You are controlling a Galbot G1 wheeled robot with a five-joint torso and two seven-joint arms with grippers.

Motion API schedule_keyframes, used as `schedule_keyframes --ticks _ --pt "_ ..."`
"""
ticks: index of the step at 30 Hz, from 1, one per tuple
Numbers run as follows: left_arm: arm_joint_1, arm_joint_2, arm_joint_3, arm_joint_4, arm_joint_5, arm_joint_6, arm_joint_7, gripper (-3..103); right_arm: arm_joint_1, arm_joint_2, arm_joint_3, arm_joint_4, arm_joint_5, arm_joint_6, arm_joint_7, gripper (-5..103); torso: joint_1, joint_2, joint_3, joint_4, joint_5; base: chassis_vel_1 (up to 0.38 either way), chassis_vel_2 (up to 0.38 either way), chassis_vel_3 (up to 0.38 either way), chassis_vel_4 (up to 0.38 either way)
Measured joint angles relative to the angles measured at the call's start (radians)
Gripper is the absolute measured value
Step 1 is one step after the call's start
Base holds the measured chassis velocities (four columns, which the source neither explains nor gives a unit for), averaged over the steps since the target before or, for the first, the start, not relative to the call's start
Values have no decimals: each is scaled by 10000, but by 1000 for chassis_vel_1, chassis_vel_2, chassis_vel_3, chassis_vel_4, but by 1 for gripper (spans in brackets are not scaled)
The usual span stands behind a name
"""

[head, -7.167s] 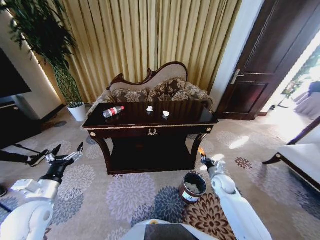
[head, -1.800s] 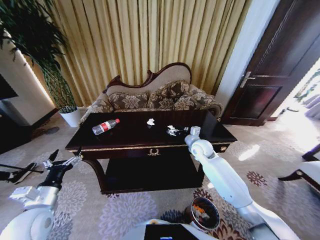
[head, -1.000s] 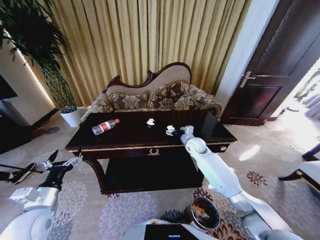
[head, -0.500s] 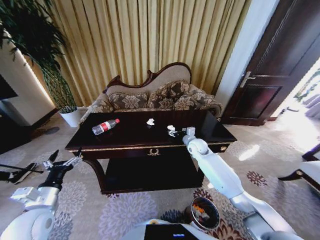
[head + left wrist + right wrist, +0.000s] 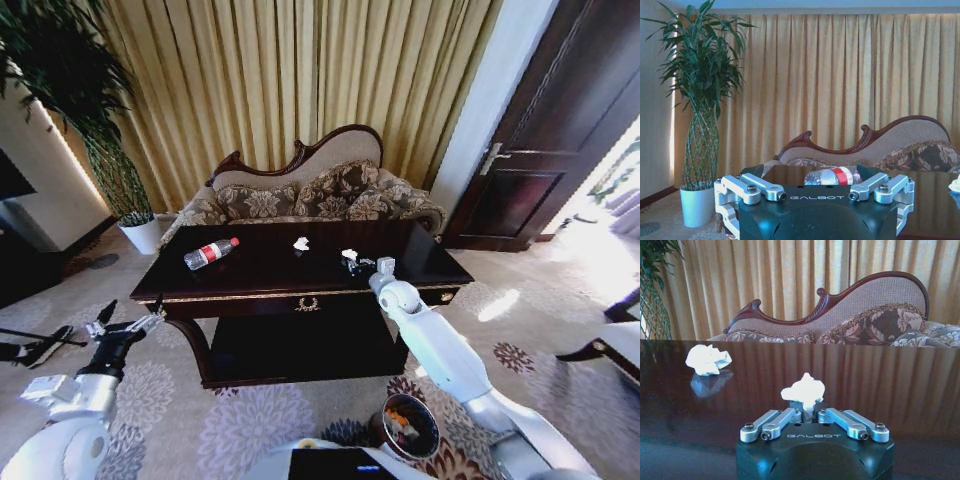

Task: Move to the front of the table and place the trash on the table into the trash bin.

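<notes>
Since half a second ago, the right end effector [image 5: 351, 262] has lifted slightly above the surface [image 5: 260, 275], fingers pinched shut on a white paper scrap [image 5: 803, 389].

Another crumpled white scrap [image 5: 300, 243] and the clear bottle [image 5: 211, 252] with its red label lie apart on the dark glossy top; the trash bin [image 5: 405, 425] stands on the carpet by the robot's right side. The left end effector [image 5: 128, 328] is held level and raised beside the surface's left end, fingers spread open. The scrap is held only by its lower edge, so it could slip free on the way to the bin. How firmly it is pinched is hard to tell.
</notes>
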Motion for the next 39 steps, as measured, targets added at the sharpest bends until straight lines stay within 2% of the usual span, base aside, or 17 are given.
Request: schedule_keyframes --ticks 1,2,8,13,17,28,39 --pt "0 -4 4 0 2 -2 6 100 -44 -1 47 67 30 5 13 9 0 0 0 0 0 0 0 0 0" --pt "1 -7 7 0 6 -7 10 100 -103 -3 114 158 77 24 46 2 0 0 0 0 -1 0 0 0 0" --pt "7 -19 16 -1 12 -28 24 100 -354 -9 491 736 370 42 308 1 0 0 0 0 0 0 0 0 0" --pt "-25 -15 17 21 -3 -60 27 100 -604 60 1265 1453 918 92 976 1 -1 0 0 0 -2 0 0 0 0" --pt "-46 -24 21 124 -14 -177 29 100 -1177 180 2175 2077 1018 814 1671 1 0 0 -1 0 -1 0 0 0 0" --pt "-155 5 187 183 -8 -211 61 100 -2119 135 2893 2552 592 1174 1672 1 0 0 0 0 1 0 0 0 0" --pt "-87 4 57 123 -39 -237 89 100 -2328 147 2895 2931 411 1200 1609 1 2 -1 1 0 -1 36 -38 -33 32"
